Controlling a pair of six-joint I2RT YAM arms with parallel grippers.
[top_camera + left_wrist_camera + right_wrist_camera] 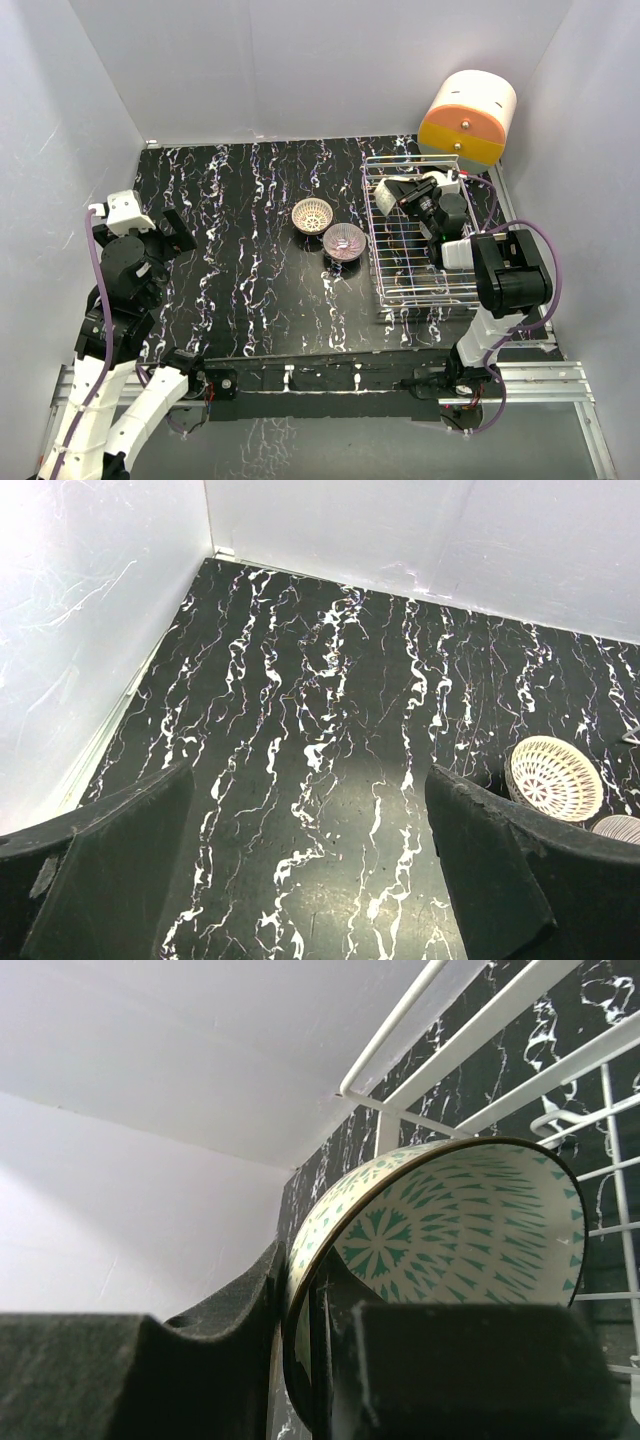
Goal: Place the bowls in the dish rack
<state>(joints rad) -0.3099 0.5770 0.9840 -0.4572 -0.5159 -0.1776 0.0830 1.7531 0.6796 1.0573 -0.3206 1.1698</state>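
Note:
A white lattice bowl (312, 214) and a purplish-brown bowl (344, 241) sit side by side on the black marbled table, just left of the silver wire dish rack (405, 270). My right gripper (396, 196) is over the rack's far end. In the right wrist view it (310, 1300) is shut on the rim of a cream bowl with a green pattern (470, 1220), held on edge beside the rack wires (480, 1040). My left gripper (180, 232) is open and empty at the table's left side, with bare table between its fingers. The left wrist view shows the lattice bowl (553, 777) to its right.
An orange-and-cream cylinder (467, 117) stands behind the rack at the back right. White walls enclose the table at the left, back and right. The rim of the purplish bowl (620, 828) shows at the right edge of the left wrist view.

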